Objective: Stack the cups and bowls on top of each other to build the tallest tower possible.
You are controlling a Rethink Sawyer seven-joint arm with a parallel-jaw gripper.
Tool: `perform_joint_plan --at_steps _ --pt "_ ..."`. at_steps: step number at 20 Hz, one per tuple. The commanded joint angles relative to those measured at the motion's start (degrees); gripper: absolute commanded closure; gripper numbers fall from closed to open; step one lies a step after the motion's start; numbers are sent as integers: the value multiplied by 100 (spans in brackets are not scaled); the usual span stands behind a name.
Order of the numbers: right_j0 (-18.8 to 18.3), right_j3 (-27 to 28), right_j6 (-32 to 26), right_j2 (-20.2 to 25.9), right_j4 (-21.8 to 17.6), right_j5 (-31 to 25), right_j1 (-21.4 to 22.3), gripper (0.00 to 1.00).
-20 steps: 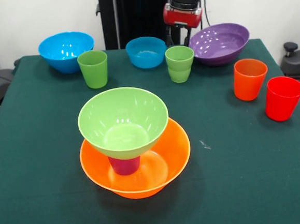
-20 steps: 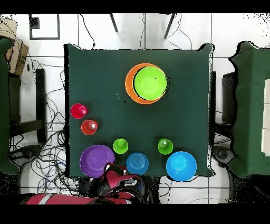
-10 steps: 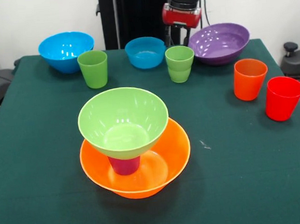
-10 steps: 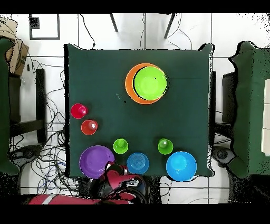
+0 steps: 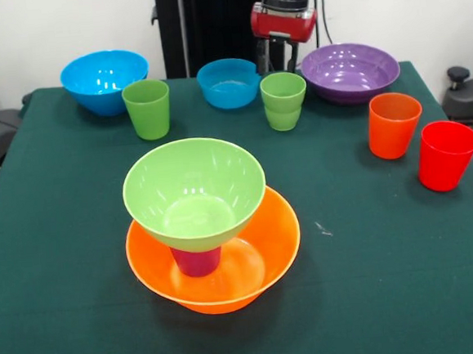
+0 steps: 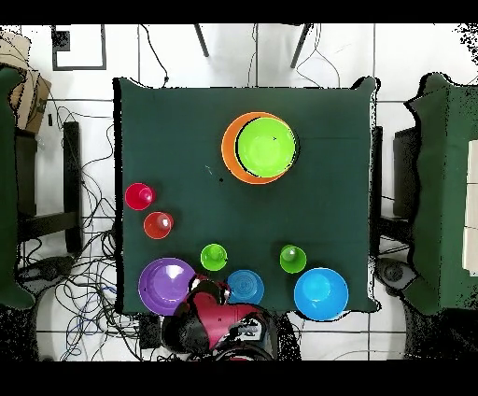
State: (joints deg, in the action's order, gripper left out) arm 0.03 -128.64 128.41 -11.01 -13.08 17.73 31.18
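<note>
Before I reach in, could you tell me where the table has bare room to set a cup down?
The widest bare cloth lies on the near side of the tower and to either side of it, up to the red cup. The far edge is crowded: bowls and green cups stand close together, with the gripper above them.

Bright, even light falls from overhead (shadows stay soft and short). White glare streaks the green bowl [image 5: 193,193] and purple bowl [image 5: 349,70]; focus is sharp.

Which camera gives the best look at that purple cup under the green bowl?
The front view: the purple cup shows below the green bowl, standing inside the orange bowl. In the overhead view the green bowl covers it completely, so nothing of the cup shows there.
</note>
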Motion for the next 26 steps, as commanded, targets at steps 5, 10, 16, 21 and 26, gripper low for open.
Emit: perform_joint_plan --at_steps 5,10,16,21,26 --pt "-254 407 315 922 -201 -707 510 0" --pt "-285 358 371 967 -224 -609 499 0" --pt "-302 363 370 936 -259 -498 421 0" --pt "-131 276 510 876 -141 -321 339 0" --pt "8 289 670 915 -1 -136 199 0"
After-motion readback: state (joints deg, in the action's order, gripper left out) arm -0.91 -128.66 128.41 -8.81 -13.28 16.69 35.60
